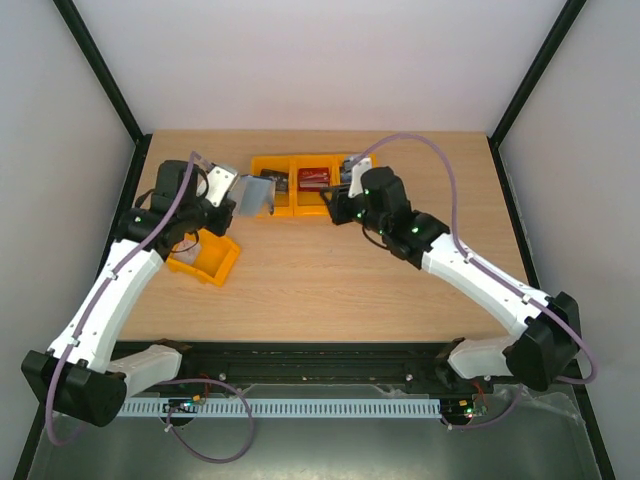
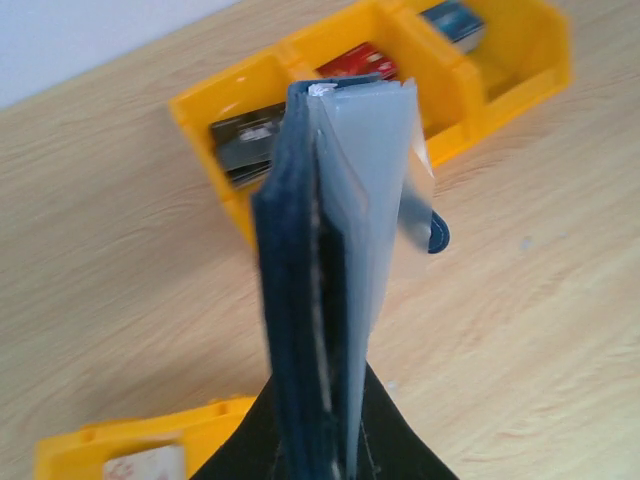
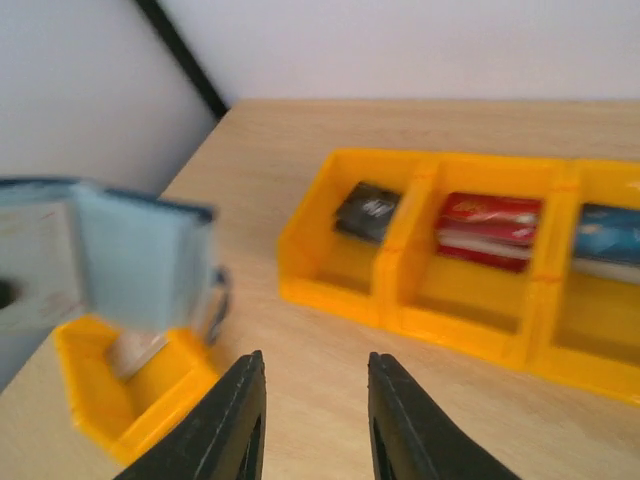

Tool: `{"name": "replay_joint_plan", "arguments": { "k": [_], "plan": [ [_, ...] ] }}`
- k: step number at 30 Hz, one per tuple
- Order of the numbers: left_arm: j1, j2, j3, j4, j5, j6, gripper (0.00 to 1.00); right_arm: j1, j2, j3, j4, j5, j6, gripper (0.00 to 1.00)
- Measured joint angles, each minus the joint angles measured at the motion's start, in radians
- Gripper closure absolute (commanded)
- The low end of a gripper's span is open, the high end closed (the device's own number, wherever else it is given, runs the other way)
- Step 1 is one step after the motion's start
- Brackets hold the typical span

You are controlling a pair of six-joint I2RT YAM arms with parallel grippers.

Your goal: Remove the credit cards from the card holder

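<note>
A light wooden table (image 1: 330, 280) carries the things. Three yellow plastic bins (image 1: 310, 210) stand side by side in a row, touching, close to the far edge of the table and about midway along it, their open tops facing up. A fourth yellow bin (image 1: 205, 268) sits alone near the left edge, turned askew to the table's edges and apart from the row. Plain white walls (image 1: 320, 60) close in the far side and both flanks, with a slanting black post (image 1: 103, 75) at each far corner. Along the near edge runs a black rail (image 1: 320, 355), then a white slotted cable duct (image 1: 300, 408), then a grey metal sheet (image 1: 330, 450).
</note>
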Motion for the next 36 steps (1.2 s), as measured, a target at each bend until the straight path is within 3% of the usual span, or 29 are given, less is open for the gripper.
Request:
{"name": "replay_joint_plan", "arguments": {
  "k": [2, 4, 9, 13, 18, 22, 24, 28, 30, 32, 33, 36],
  "plan": [
    [-0.016, 0.003, -0.009, 0.006, -0.095, -0.004, 0.98, 0.044, -0.002, -0.006, 0.01, -0.019, -0.026, 0.72],
    [-0.017, 0.004, -0.007, 0.008, -0.072, -0.015, 0.98, 0.095, -0.011, -0.048, 0.116, -0.159, -0.03, 0.73],
    [0.043, 0.007, 0.044, -0.027, 0.272, -0.037, 0.98, 0.128, -0.005, -0.132, 0.388, -0.435, 0.062, 0.74],
    [0.077, 0.005, 0.108, -0.069, 0.568, -0.015, 0.98, 0.114, 0.0, -0.135, 0.517, -0.533, 0.12, 0.73],
    [0.079, 0.003, 0.132, -0.127, 0.772, 0.029, 0.98, 0.11, 0.0, -0.139, 0.56, -0.581, 0.14, 0.66],
    [0.086, 0.003, 0.135, -0.177, 0.84, 0.076, 0.98, 0.11, 0.003, -0.142, 0.585, -0.628, 0.157, 0.67],
    [0.09, 0.003, 0.146, -0.214, 0.863, 0.117, 0.98, 0.111, 0.005, -0.142, 0.596, -0.652, 0.164, 0.74],
    [0.095, 0.003, 0.162, -0.264, 0.895, 0.175, 0.97, 0.111, 0.013, -0.145, 0.636, -0.7, 0.182, 0.98],
    [0.095, 0.001, 0.163, -0.272, 0.906, 0.181, 0.95, 0.11, 0.019, -0.148, 0.655, -0.721, 0.193, 0.98],
    [0.096, 0.001, 0.163, -0.273, 0.906, 0.174, 0.87, 0.108, 0.023, -0.152, 0.672, -0.737, 0.199, 0.98],
    [0.096, 0.0, 0.163, -0.271, 0.906, 0.167, 0.78, 0.108, 0.023, -0.155, 0.681, -0.741, 0.2, 0.98],
    [0.096, -0.001, 0.161, -0.256, 0.905, 0.143, 0.69, 0.108, 0.022, -0.16, 0.686, -0.744, 0.193, 0.98]
  ]
}}
